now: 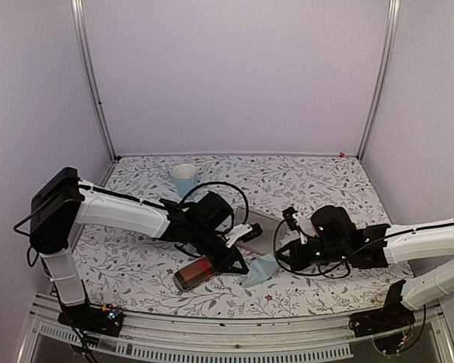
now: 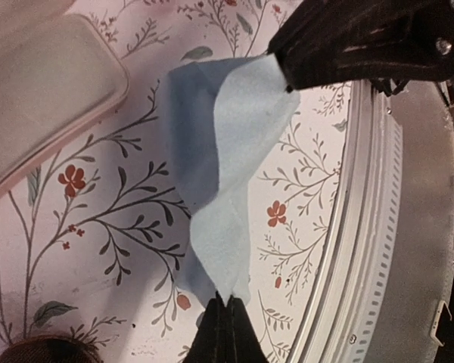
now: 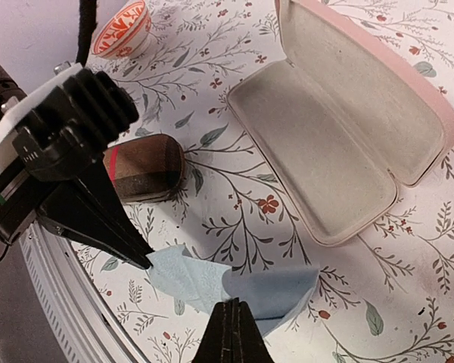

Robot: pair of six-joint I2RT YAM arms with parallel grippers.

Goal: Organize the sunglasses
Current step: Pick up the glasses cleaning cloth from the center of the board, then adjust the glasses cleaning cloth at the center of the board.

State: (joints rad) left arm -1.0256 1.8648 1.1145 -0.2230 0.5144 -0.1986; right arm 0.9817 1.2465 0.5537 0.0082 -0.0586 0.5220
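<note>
Left gripper and right gripper each pinch the pale blue soft cloth.
I should move both arms together, cloth taut, likely toward the open pink oblong case.

From my top view I see a surface covered in a white floral print with grey leaves and small red flowers. A plain pale back wall fills the upper frame between two slanting metal posts, with side walls beyond. A slotted metal rail crosses the bottom. The light is soft and even.
</note>
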